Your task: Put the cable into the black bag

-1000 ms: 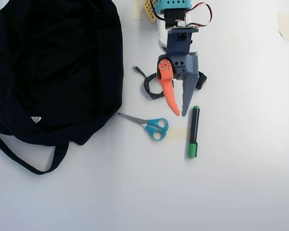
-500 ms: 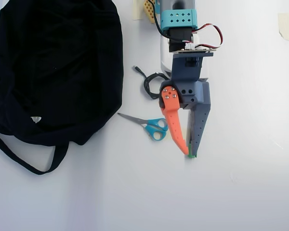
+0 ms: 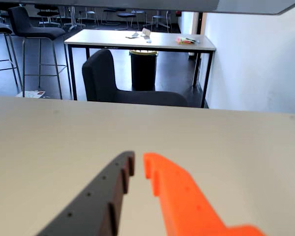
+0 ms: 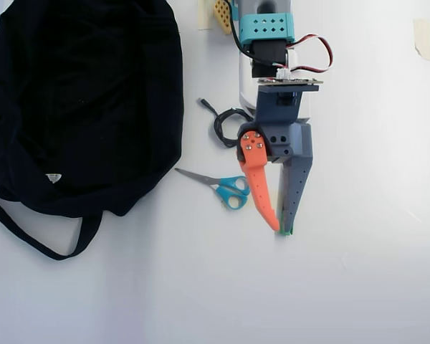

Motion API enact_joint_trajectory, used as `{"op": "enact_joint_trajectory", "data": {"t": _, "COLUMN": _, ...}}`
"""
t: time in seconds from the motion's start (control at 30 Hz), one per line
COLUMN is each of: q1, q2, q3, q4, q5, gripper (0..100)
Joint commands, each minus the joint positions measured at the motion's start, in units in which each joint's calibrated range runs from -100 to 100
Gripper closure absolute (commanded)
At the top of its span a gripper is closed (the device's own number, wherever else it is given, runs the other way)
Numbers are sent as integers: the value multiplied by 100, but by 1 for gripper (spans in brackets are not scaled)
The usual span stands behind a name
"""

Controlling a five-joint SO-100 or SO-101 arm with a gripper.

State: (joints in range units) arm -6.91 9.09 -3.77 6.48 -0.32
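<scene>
White tabletop (image 4: 358,287) fills the overhead view, and the wrist view shows a room of dark chairs and a long table (image 3: 140,40) beyond its far edge. Nearest the camera in the wrist view, the gripper (image 3: 137,164) hangs well above bare table, its grey and orange fingers nearly together with only a thin slit between the tips and nothing held in it. From above, the gripper (image 4: 281,228) points toward the bottom edge, stretched out flat from the arm's base at the top edge, which looks like a resting pose, not a reach.

Further back along the arm, the cable (image 4: 222,125) lies in a small dark coil on the table, partly tucked under the gripper's body, one loose end trailing toward the top edge. The fingertips are well past it, so my judgement is that the arm must draw back and spread its fingers before any grasp. A pair of blue-handled scissors (image 4: 226,188) lies just beside the orange finger in the overhead view, but well below it.

Filling the upper left corner in the overhead view, the black bag (image 4: 79,100) lies slumped, its strap looping toward the bottom edge; I cannot tell where its mouth is.
</scene>
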Motion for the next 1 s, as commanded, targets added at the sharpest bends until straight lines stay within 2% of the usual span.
{"op": "enact_joint_trajectory", "data": {"t": 0.0, "q1": 62, "q2": -179, "q3": 72, "q4": 49, "q5": 21, "gripper": 97}}
{"op": "enact_joint_trajectory", "data": {"t": 0.17, "q1": 92, "q2": -195, "q3": 99, "q4": 204, "q5": 27, "gripper": 98}}
{"op": "enact_joint_trajectory", "data": {"t": 0.33, "q1": 55, "q2": -585, "q3": 36, "q4": 1367, "q5": 32, "gripper": 98}}
{"op": "enact_joint_trajectory", "data": {"t": 0.73, "q1": -125, "q2": -1556, "q3": 108, "q4": 4752, "q5": 21, "gripper": 98}}
{"op": "enact_joint_trajectory", "data": {"t": 0.97, "q1": -476, "q2": -2104, "q3": 108, "q4": 7388, "q5": 27, "gripper": 98}}
